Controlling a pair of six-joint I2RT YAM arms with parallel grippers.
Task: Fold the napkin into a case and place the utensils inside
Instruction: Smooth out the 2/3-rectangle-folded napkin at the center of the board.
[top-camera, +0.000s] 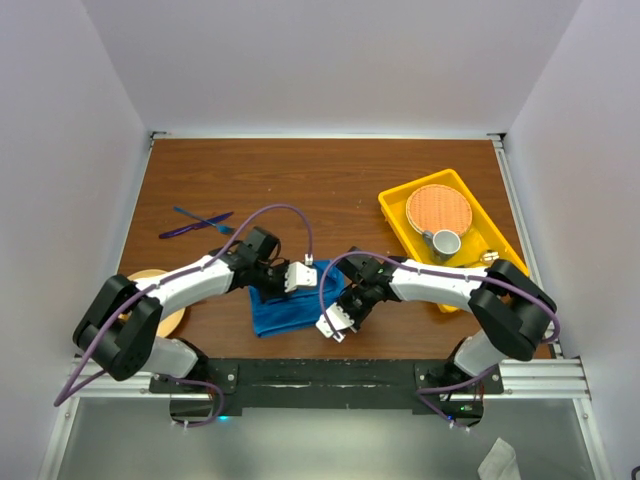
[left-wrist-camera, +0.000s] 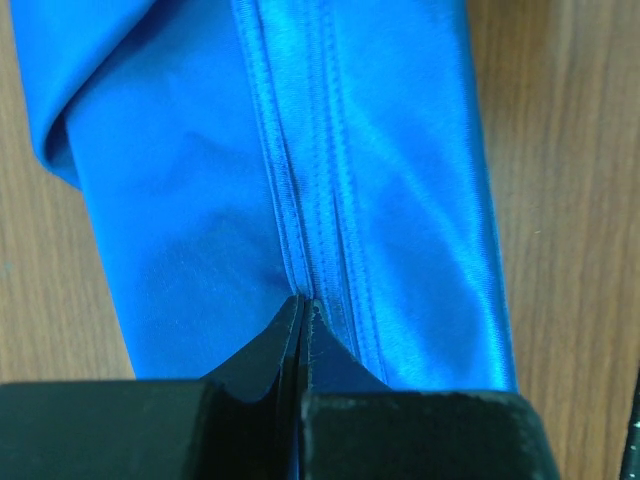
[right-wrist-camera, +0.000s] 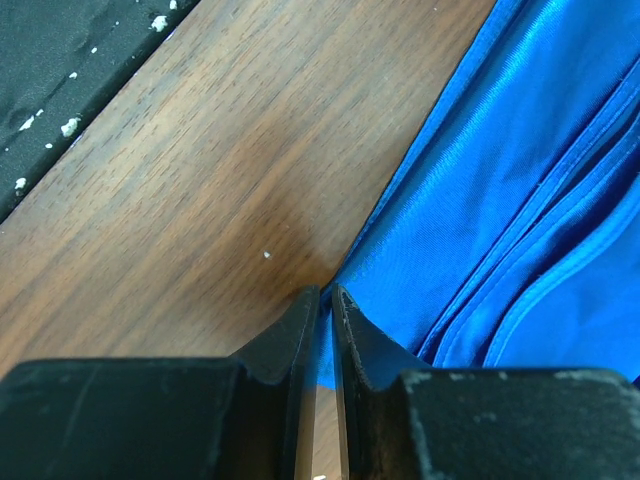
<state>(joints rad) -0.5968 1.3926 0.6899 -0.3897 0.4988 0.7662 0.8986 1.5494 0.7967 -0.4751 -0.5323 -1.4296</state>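
Left hand (left-wrist-camera: 303, 305) closed on the folded napkin (left-wrist-camera: 400, 180) at its central hems, wooden table (left-wrist-camera: 570, 200) beneath.

Open desk (top-camera: 330, 190) stretches beyond the napkin (top-camera: 285, 312); a yellow tray (top-camera: 392, 212) blocks its right, utensils (top-camera: 197, 224) its far left.

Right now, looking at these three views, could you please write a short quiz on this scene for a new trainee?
1. True or false: the utensils lie inside the napkin.
2. Where does the mug stand? A: in the yellow tray. B: on the napkin. C: beside the utensils.
3. Fill in the word: the left gripper and the right gripper are both shut on the ____.

Key: 1 false, they lie apart on the bare table; 2 A; 3 napkin.
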